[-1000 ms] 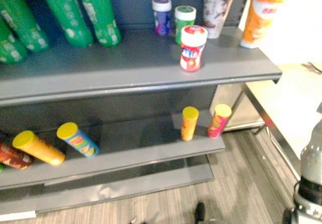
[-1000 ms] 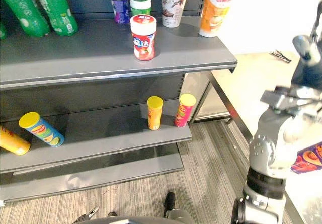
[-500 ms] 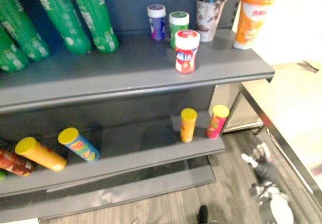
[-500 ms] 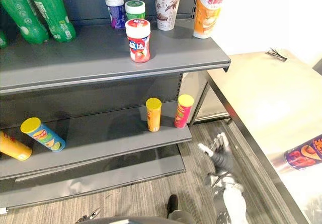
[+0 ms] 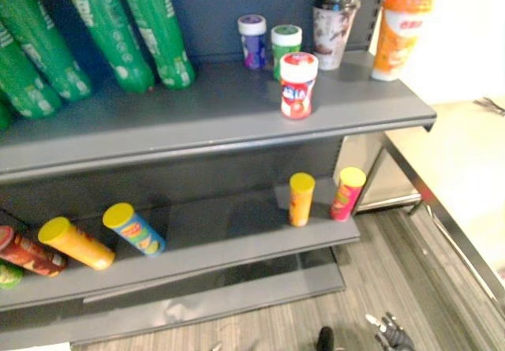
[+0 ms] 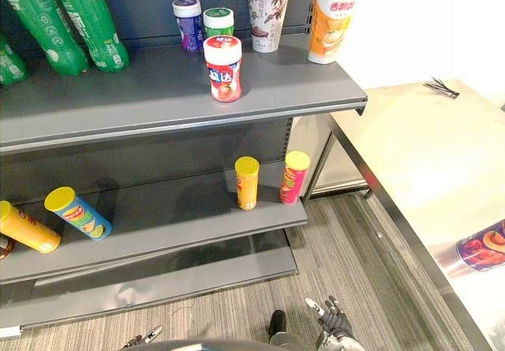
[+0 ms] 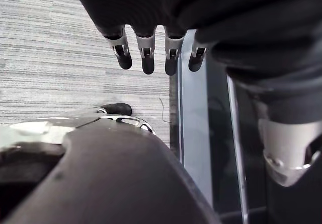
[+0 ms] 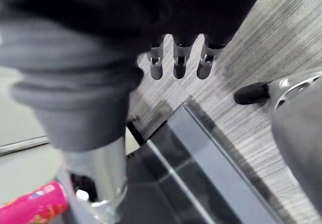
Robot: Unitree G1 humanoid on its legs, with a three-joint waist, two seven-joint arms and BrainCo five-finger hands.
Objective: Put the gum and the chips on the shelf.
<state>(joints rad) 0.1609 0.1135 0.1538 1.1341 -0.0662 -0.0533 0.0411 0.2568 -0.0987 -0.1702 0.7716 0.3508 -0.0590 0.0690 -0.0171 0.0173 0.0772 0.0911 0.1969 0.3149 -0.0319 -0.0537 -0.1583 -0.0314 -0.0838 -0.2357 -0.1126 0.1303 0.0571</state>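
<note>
A red-and-white gum bottle stands upright on the grey upper shelf, in front of a purple bottle and a green one. On the lower shelf an orange chips can and a pink one stand upright. Further left, a blue can and a yellow can stand upright too. Another chips can stands on the table at the right. My right hand hangs low over the floor, open and holding nothing. My left hand is open too, fingers straight above the carpet.
Green bottles stand at the back left of the upper shelf. A lidded cup and an orange cup stand at its right end. The pale table with a small dark object adjoins the shelf on the right.
My right arm has dropped from a raised position at the right down to near the floor. The camera has shifted slightly; the shelf items have not moved.
</note>
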